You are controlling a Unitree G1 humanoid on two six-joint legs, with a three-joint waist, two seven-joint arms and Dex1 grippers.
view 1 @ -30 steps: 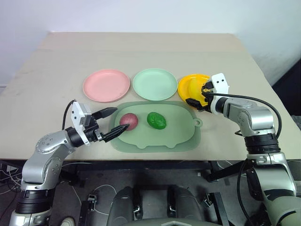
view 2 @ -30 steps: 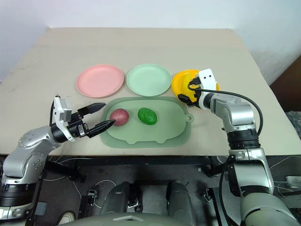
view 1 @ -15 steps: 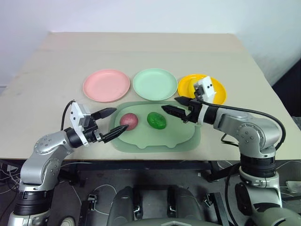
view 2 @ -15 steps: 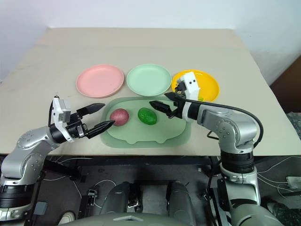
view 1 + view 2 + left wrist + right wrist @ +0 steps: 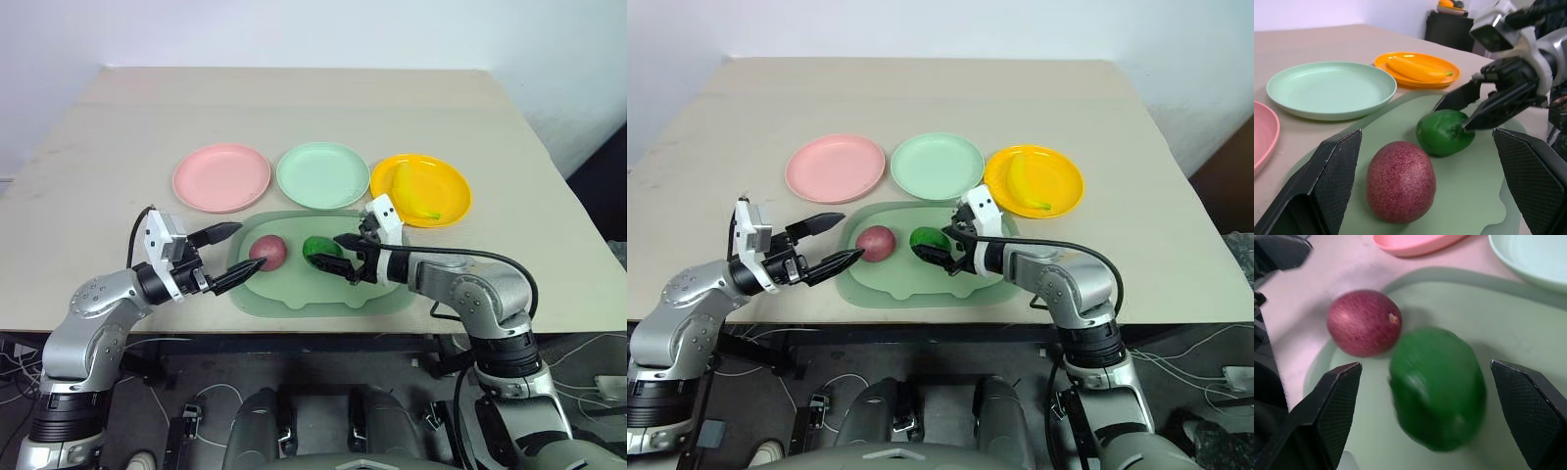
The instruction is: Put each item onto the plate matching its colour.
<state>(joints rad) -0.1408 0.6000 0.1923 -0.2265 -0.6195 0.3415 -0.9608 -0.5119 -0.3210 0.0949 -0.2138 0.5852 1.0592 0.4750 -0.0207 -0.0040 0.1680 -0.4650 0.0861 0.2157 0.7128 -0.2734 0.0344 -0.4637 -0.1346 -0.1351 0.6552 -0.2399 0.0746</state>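
Far row, three round shallow plastic plates: pale pink plate left, bare; mint green plate middle, bare; orange-yellow plate right, with one curved yellow toy banana in it. Nearer, I see one flat pale green tray holding one dull reddish-purple ball left and one glossy dark green oval just right of it. My left gripper is spread wide, holding nothing, at the tray's left edge beside the ball. My right gripper is spread around the oval's right side, not clenched.
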